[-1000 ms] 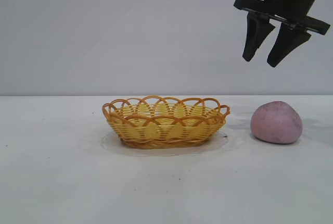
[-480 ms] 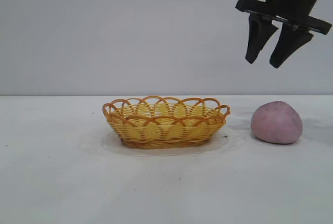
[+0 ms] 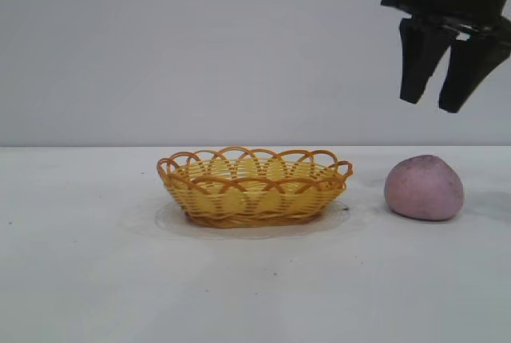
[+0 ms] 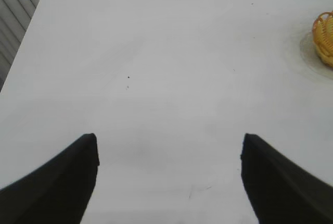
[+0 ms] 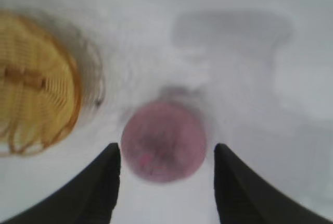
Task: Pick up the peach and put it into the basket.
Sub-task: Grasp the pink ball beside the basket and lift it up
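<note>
Pink peach (image 3: 424,188) resting on table (image 3: 96,279), just right of wicker basket (image 3: 254,187), apart from it. Right gripper (image 3: 436,104) close above peach, jaws apart, empty. Left gripper (image 4: 169,174) parked wide open over bare table. Risk: rounded peach rolling away under an off-centre descent.

Nothing here can be read: no lettering, label, brand mark, number or sign shows in any of the three views.
</note>
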